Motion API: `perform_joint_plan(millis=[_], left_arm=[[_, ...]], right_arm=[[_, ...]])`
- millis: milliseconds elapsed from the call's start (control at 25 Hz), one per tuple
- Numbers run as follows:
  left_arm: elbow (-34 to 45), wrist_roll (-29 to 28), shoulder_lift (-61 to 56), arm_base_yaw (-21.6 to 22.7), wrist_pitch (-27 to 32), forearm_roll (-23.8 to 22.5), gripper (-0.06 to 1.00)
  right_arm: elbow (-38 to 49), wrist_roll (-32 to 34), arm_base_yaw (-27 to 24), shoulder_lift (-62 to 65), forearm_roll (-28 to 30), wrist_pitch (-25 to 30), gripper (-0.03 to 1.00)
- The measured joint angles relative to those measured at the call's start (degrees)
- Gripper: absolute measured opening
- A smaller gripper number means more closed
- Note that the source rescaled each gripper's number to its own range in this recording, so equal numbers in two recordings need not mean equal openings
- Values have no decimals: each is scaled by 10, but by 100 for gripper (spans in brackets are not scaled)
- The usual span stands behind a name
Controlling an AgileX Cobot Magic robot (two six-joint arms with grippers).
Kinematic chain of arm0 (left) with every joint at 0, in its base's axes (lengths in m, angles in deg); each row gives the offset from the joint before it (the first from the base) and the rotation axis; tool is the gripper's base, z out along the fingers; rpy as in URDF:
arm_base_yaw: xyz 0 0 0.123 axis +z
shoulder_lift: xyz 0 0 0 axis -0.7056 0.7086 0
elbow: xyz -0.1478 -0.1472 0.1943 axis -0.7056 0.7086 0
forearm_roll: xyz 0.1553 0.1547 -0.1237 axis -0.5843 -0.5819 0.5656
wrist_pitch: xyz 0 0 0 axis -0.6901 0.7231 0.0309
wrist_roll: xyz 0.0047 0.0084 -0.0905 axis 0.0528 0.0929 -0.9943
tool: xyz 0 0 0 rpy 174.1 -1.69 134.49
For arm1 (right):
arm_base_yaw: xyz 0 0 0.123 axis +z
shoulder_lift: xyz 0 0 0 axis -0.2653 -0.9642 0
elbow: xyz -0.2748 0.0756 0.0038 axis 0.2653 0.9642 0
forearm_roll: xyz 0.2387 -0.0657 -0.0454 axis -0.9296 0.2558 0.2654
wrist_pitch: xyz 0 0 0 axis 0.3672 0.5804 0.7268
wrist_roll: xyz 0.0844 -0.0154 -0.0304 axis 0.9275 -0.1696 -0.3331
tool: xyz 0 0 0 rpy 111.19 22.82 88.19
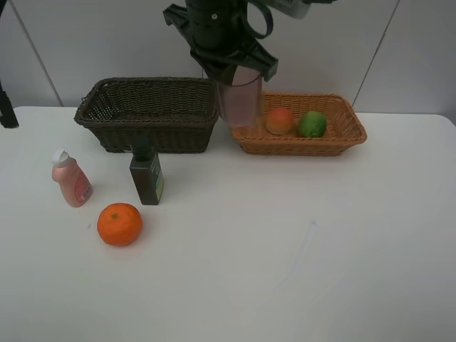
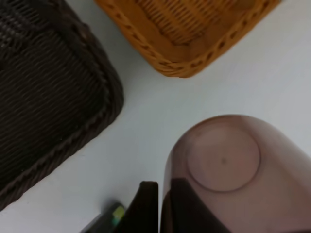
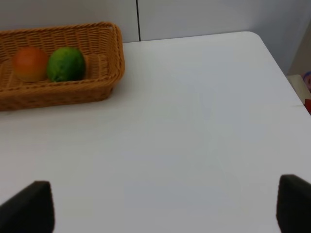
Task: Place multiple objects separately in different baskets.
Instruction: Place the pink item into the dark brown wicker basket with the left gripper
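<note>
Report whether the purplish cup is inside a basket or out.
Out: the left gripper holds the cup over bare table, between the dark basket and the tan basket.

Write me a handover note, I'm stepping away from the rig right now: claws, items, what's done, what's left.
Left claw: shut on the translucent purplish plastic cup, raised by the gap between the baskets.
Right claw: open, empty, over the white table.
Done: red-orange peach-like fruit and green lime-like fruit lie in the light tan wicker basket.
To do: the cup, plus pink white-capped bottle, dark green black-capped bottle and round orange fruit on the table before the dark brown wicker basket, which looks empty.
</note>
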Motion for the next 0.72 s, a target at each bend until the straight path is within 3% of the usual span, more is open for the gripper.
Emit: perform_joint_plan(millis=[400, 720], left_arm=[[-2, -9, 0, 122, 1, 0, 0], [28, -11, -1, 201, -70, -2, 0]], right_arm=[[0, 0, 0, 0, 0, 0, 97], [0, 0, 0, 0, 0, 0, 97]])
